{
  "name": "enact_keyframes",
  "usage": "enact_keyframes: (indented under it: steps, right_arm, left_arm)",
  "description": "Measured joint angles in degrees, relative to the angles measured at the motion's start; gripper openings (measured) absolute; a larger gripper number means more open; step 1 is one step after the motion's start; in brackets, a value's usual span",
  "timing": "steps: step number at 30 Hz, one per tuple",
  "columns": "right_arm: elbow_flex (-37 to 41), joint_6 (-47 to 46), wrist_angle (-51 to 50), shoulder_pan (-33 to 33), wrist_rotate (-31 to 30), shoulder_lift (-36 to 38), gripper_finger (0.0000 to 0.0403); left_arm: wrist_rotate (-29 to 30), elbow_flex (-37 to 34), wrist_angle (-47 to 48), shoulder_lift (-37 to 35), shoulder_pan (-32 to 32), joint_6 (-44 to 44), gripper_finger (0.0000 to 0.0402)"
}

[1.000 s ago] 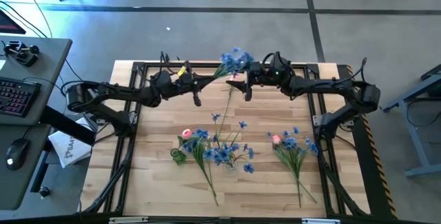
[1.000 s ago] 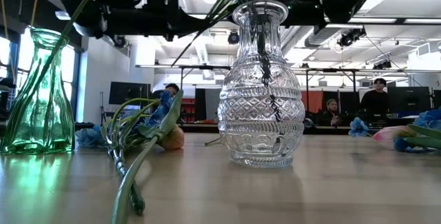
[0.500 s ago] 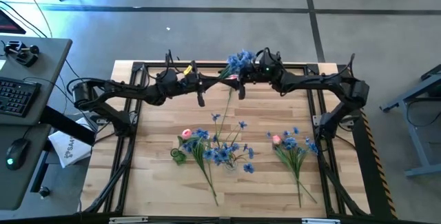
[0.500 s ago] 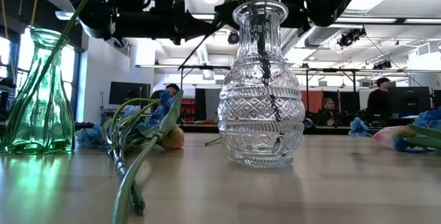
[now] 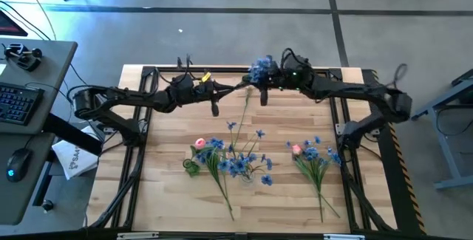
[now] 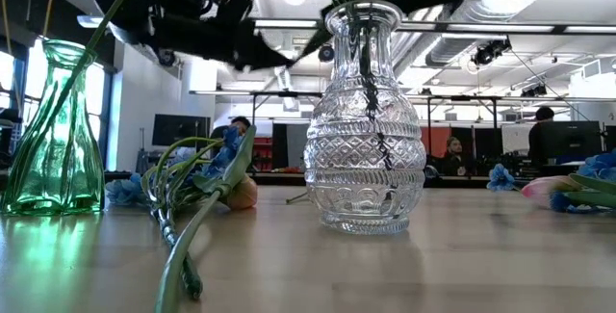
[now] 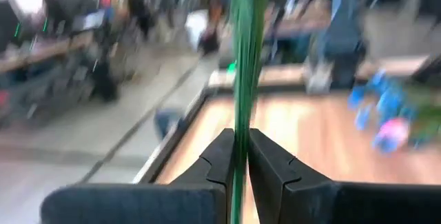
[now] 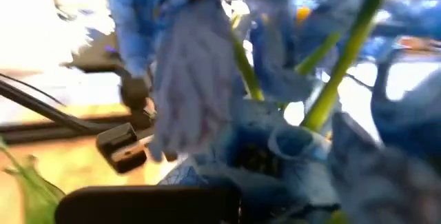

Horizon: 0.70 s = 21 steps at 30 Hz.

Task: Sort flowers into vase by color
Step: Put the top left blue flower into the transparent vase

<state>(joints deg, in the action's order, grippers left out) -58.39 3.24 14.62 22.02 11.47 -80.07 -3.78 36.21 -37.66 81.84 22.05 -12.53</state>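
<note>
We are clenching the left end effector [image 7: 238, 156] on a thin green stem [image 7: 244, 58], up at twelve o'clock over the slatted wooden worktop [image 5: 281, 203]. The stem's blue spray [image 5: 259, 69] is pressing against the right end effector [image 5: 264, 92]; its fingers are closing and nearly shut. Loose flowers [image 5: 230, 159] are lying around six o'clock, by a ribbed clear glass vase [image 6: 364, 120] and a smooth green vase [image 6: 54, 130].

Left of the table [image 5: 170, 199] we see a desk [image 5: 44, 70] carrying a keyboard [image 5: 16, 101] and mouse [image 5: 15, 164]. Beyond the table's far edge, people [image 6: 539, 140] sit among monitors [image 6: 178, 128].
</note>
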Motion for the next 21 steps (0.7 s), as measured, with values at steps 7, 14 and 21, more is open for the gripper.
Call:
enact_keyframes:
  steps: [7, 14, 21]
  right_arm:
    - [-0.11, -2.41, -22.07, -8.52, -14.27, 14.40, 0.0004]
    - [-0.15, -22.07, -44.03, -24.38, -19.19, 28.71, 0.0003]
    - [-0.14, -37.94, -50.32, -47.04, -23.33, 28.71, 0.0002]
  left_arm:
    - [16.05, -0.05, 24.46, -11.39, -1.45, -0.70, 0.0024]
    - [20.52, -0.25, 48.74, -22.43, -6.05, 9.22, 0.0024]
    - [21.68, -2.42, 59.17, -28.57, -13.62, 18.02, 0.0024]
